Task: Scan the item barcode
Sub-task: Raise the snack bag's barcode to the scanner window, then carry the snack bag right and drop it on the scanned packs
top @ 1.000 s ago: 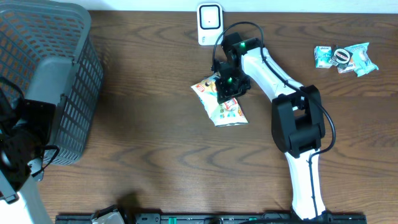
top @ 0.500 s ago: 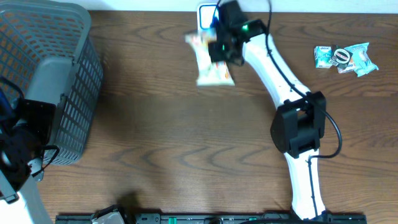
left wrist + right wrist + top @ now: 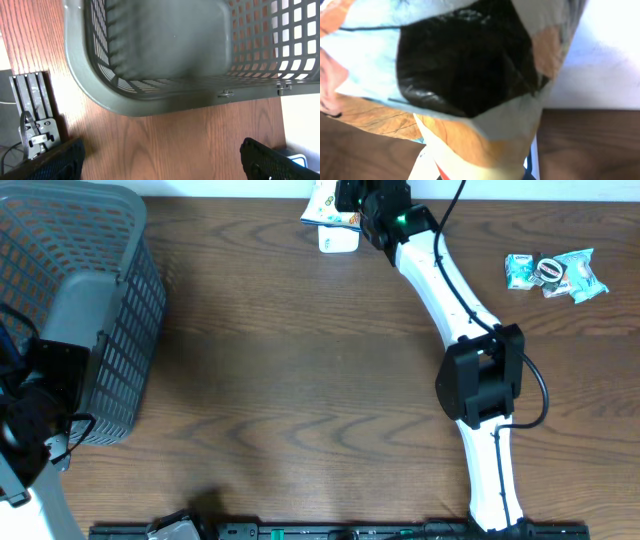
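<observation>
The right arm (image 3: 441, 282) is built of white tubular links joined by a bulky black housing (image 3: 480, 375) toward 4 o'clock. A black cable (image 3: 543, 392) is looped beside it. A green light (image 3: 404, 220) is lit near 1 o'clock. The left arm (image 3: 30, 425), black and white, is seen at 8 o'clock.

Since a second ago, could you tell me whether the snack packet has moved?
Yes. In the overhead view the packet lay nearer than the scanner; now the right claw holds it over the scanner's far end.

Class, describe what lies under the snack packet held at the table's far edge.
The white scanner sits under the snack packet; only its lower end shows, the rest is covered.
</observation>
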Controlling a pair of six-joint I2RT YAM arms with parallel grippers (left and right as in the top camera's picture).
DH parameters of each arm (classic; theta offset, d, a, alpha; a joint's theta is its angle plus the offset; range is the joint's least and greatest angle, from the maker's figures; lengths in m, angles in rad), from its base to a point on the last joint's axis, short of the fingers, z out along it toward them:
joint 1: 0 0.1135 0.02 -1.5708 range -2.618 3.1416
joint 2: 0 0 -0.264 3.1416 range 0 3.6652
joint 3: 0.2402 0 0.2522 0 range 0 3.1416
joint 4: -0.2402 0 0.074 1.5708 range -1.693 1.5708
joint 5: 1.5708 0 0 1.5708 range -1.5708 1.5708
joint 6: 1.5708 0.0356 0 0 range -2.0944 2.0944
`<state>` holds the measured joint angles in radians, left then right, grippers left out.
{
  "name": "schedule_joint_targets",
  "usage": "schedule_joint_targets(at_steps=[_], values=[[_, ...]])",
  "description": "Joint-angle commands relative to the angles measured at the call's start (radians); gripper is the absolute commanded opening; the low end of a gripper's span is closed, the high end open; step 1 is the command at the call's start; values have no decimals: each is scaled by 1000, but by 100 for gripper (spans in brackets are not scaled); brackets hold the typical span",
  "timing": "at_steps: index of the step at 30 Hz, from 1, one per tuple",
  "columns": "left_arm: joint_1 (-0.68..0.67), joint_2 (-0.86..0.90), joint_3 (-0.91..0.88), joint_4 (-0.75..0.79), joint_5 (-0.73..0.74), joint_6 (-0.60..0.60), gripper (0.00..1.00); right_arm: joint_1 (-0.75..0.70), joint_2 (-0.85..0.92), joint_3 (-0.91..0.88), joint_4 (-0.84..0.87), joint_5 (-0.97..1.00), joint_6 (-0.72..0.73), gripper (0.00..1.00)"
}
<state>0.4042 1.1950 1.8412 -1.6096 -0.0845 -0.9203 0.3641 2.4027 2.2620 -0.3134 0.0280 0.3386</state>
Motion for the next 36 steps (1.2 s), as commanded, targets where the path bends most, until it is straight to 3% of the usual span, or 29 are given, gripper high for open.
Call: schedule_joint_targets(at_steps=[1, 12, 18, 24, 25, 27, 29, 30, 32, 36], values=[[5, 0, 6, -47, -10, -5, 98, 4, 42, 13, 8, 70, -34, 1], [5, 0, 6, -47, -10, -5, 98, -40, -16, 14, -76, 158, -64, 1], [5, 0, 6, -47, -10, -5, 98, -180, -114, 14, -290, 217, -61, 1], [5, 0, 6, -47, -10, -5, 97, -319, -125, 13, -510, 285, -170, 1], [5, 0, 6, -47, -10, -5, 98, -344, -124, 11, -545, 284, -181, 5], [5, 0, 6, -47, -10, -5, 98, -386, -124, 11, -602, 284, -183, 27], [5, 0, 6, -47, -10, -5, 98, -418, -124, 11, -639, 274, -182, 71], [5, 0, 6, -47, -10, -5, 98, -431, -124, 11, -656, 257, -182, 88], [5, 0, 6, -47, -10, -5, 98, -451, -126, 11, -690, 219, -182, 99], [5, 0, 6, -47, -10, -5, 98, -463, -146, 11, -757, 190, -140, 99]])
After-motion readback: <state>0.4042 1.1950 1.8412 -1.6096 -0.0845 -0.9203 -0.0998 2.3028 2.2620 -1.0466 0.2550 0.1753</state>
